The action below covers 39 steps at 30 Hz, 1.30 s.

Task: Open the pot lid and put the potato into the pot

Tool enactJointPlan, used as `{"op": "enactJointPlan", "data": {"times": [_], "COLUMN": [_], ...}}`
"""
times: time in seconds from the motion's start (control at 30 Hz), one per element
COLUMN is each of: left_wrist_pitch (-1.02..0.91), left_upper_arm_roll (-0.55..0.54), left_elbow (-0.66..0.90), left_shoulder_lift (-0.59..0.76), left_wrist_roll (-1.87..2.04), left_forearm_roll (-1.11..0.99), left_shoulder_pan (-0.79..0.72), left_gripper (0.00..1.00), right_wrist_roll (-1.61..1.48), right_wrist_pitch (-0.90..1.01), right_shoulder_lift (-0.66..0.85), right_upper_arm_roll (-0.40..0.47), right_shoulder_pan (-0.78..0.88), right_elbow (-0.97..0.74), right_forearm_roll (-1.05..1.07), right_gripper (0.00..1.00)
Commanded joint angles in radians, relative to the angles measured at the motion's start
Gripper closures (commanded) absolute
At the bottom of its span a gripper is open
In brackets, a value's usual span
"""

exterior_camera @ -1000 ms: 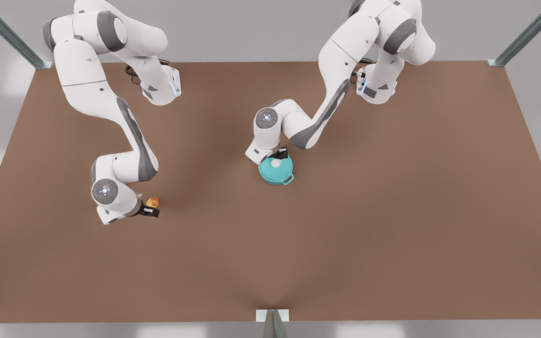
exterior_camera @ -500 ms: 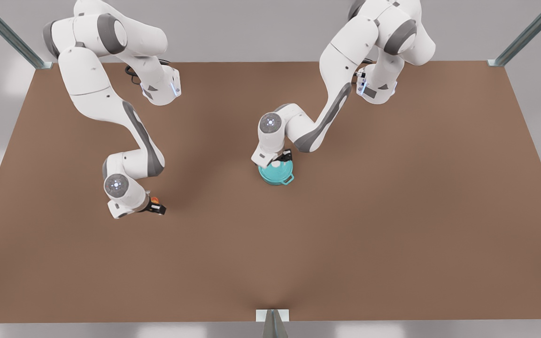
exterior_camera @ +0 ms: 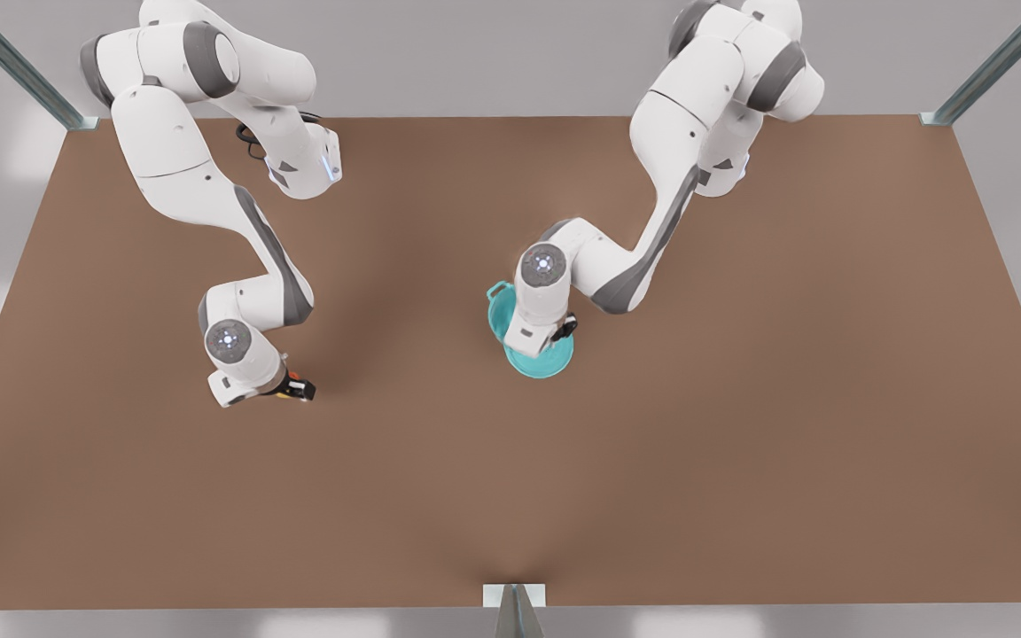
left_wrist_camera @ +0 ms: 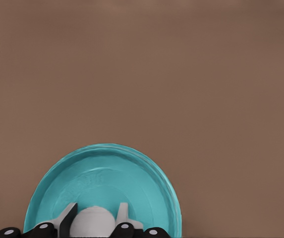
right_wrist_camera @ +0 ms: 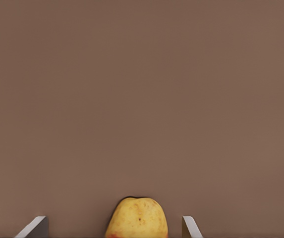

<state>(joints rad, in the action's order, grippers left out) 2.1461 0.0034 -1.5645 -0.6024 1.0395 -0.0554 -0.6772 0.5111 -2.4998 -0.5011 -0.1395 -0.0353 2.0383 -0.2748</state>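
Left gripper [left_wrist_camera: 96, 229] clamped on the pot lid [left_wrist_camera: 102, 188] knob, lid lifted at the pot's [exterior_camera: 500, 306] five o'clock, right gripper [right_wrist_camera: 114, 229] fingers spread around the potato [right_wrist_camera: 137, 218] on the brown table [exterior_camera: 741, 399].

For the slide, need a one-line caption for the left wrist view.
Left gripper shut on the white knob of the pot lid, carried above the bare brown table.

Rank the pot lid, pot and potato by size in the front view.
1. pot lid and pot: unsure, since the arm of the left gripper hides most of the pot.
2. potato: smallest, inside the open right gripper.
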Motion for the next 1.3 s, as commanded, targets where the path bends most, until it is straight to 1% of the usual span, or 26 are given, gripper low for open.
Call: {"op": "enactJointPlan", "data": {"times": [0.0,0.07,0.1,0.17,0.23,0.27,0.3,0.4,0.43,0.47,0.5,0.53,0.57,0.6,0.63,0.67,0.87,0.9,0.93,0.97,1.03,1.07,1.1,1.13,1.23,1.27], "left_wrist_pitch": [-0.066,-0.045,0.012,0.141,0.141,0.141,0.141,0.127,0.062,-0.181,-0.365,-0.557,-0.6,-0.397,-0.465,-0.511,-0.511,-0.509,-0.506,-0.486,-0.477,-0.48,-0.476,-0.471,-0.468,-0.436], "left_upper_arm_roll": [0.001,0.001,0.001,0.001,0.003,0.003,0.003,0.018,0.012,0.012,0.023,0.07,0.064,0.061,0.061,0.061,0.061,0.061,0.061,0.061,0.063,0.072,0.07,0.073,0.067,0.067], "left_elbow": [0.014,0.096,0.1,0.11,0.139,0.141,0.144,0.147,0.144,0.15,0.135,0.13,0.065,-0.189,-0.074,-0.019,-0.02,-0.02,-0.022,-0.019,-0.019,-0.016,0.029,0.052,0.057,0.084], "left_shoulder_lift": [-0.013,-0.102,-0.12,-0.198,-0.221,-0.221,-0.22,-0.212,-0.162,-0.067,0.061,0.232,0.401,0.613,0.521,0.481,0.47,0.458,0.44,0.411,0.42,0.437,0.428,0.429,0.438,0.426], "left_wrist_roll": [-0.235,-0.398,-0.458,-0.49,-0.489,-0.49,-0.506,-0.545,-0.711,-1.143,-1.282,-1.117,-1.004,-1.066,-1.069,-1.067,-1.069,-1.069,-1.07,-1.069,-1.07,-1.11,-1.116,-1.121,-1.122,-1.122], "left_forearm_roll": [0.003,0.003,0.005,-0.003,-0.008,-0.008,-0.008,-0.014,-0.003,0.153,0.321,0.287,0.185,0.129,0.123,0.124,0.131,0.132,0.135,0.123,0.126,0.14,0.135,0.138,0.198,0.197], "left_shoulder_pan": [0.096,0.217,0.271,0.303,0.303,0.303,0.303,0.309,0.379,0.504,0.631,0.645,0.642,0.637,0.636,0.636,0.619,0.619,0.62,0.62,0.624,0.631,0.631,0.634,0.631,0.633], "left_gripper": [0.49,0.49,0.49,0.49,0.49,0.37,0.0,0.0,0.0,0.0,0.0,0.0,0.0,0.0,0.0,0.0,0.0,0.0,0.0,0.0,0.0,0.0,0.0,0.0,0.0,0.0], "right_wrist_roll": [0.006,0.006,0.006,0.006,0.006,0.006,0.006,0.01,0.01,0.012,0.014,0.014,0.014,0.014,0.014,0.014,0.015,0.017,0.027,0.029,0.029,0.03,0.03,0.03,0.03,0.03], "right_wrist_pitch": [-0.004,-0.005,-0.01,-0.011,-0.011,-0.013,-0.014,-0.028,-0.028,-0.028,-0.037,-0.04,-0.04,-0.04,-0.042,-0.042,-0.074,-0.074,-0.074,-0.074,-0.074,-0.074,-0.074,-0.074,-0.074,-0.074], "right_shoulder_lift": [0.0,-0.011,-0.017,-0.02,-0.017,-0.017,-0.019,-0.022,-0.022,-0.023,-0.03,-0.031,-0.031,-0.033,-0.039,-0.039,-0.034,-0.034,-0.034,-0.034,-0.034,-0.034,-0.034,-0.034,-0.034,-0.034], "right_upper_arm_roll": [0.0,0.0,0.0,0.0,0.0,0.0,-0.002,0.0,-0.002,-0.002,-0.002,-0.002,-0.002,-0.002,-0.002,-0.002,0.0,0.0,0.0,0.0,0.0,0.0,0.0,0.0,0.0,0.0], "right_shoulder_pan": [0.0,0.0,0.0,0.0,0.0,0.0,0.002,0.0,0.0,0.0,0.0,0.0,0.0,0.0,0.0,-0.001,-0.005,-0.005,-0.005,-0.005,-0.003,-0.003,-0.005,-0.005,-0.006,-0.006], "right_elbow": [0.0,0.0,-0.001,0.002,0.016,0.02,0.022,0.028,0.026,0.028,0.028,0.026,0.028,0.028,0.028,0.028,0.062,0.062,0.062,0.062,0.062,0.062,0.062,0.062,0.062,0.062], "right_forearm_roll": [-0.012,-0.014,-0.035,-0.043,-0.043,-0.044,-0.044,-0.061,-0.063,-0.063,-0.063,-0.063,-0.063,-0.064,-0.078,-0.078,-0.08,-0.078,-0.078,-0.078,-0.078,-0.078,-0.078,-0.078,-0.078,-0.079], "right_gripper": [0.0,0.0,0.0,0.0,0.0,0.0,0.0,0.0,0.0,0.0,0.0,0.0,0.0,0.0,0.0,0.0,0.0,0.09,0.15,0.16,0.17,0.22,0.24,0.29,0.37,0.41]}}
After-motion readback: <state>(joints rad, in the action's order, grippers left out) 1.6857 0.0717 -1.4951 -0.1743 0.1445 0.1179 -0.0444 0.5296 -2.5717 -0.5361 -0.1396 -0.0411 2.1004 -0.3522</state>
